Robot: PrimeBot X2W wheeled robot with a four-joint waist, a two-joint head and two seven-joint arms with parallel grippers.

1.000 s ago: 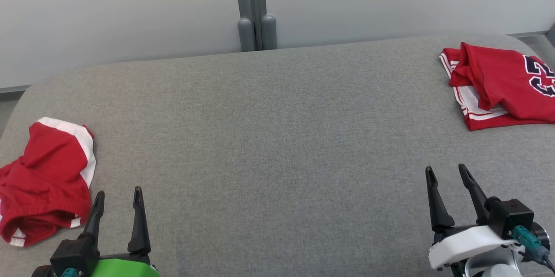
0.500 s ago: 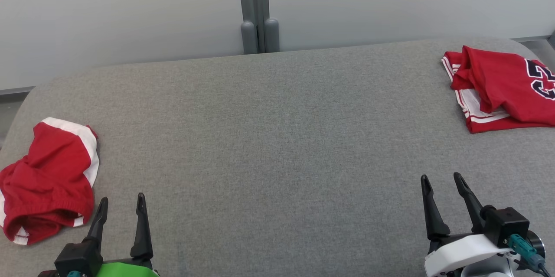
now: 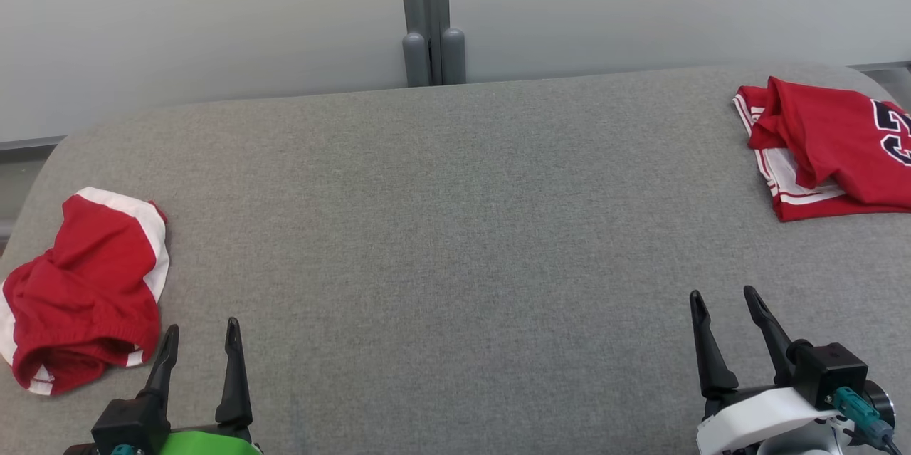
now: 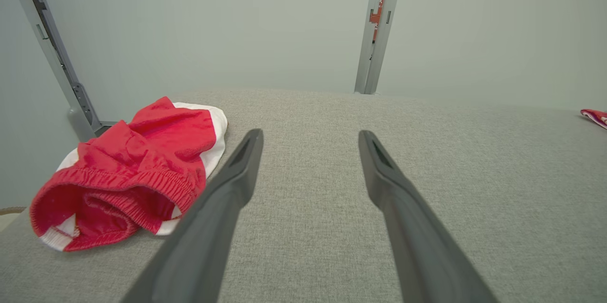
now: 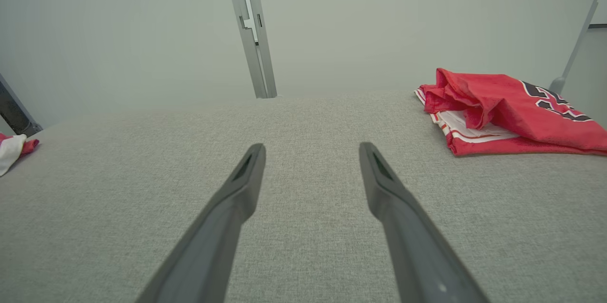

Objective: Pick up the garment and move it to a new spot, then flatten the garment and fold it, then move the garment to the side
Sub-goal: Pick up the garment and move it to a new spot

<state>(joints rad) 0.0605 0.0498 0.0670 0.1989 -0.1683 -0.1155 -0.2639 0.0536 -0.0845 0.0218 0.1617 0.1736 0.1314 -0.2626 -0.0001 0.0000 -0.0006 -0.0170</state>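
Head view: grey table (image 3: 455,227). Crumpled red-and-white shorts (image 3: 85,291) lie at its left edge, just beside the left tool (image 3: 201,327), not touching. That tool's fingers stand apart, holding nothing. Right tool (image 3: 723,293) at lower right, fingers also apart. Folded red jersey (image 3: 833,142) at far right, well apart from it.

Left wrist view: shorts (image 4: 133,170) left of the spread fingers, elastic waistband facing the camera.

Right wrist view: jersey (image 5: 512,108) ahead and to the right, flat on the table.
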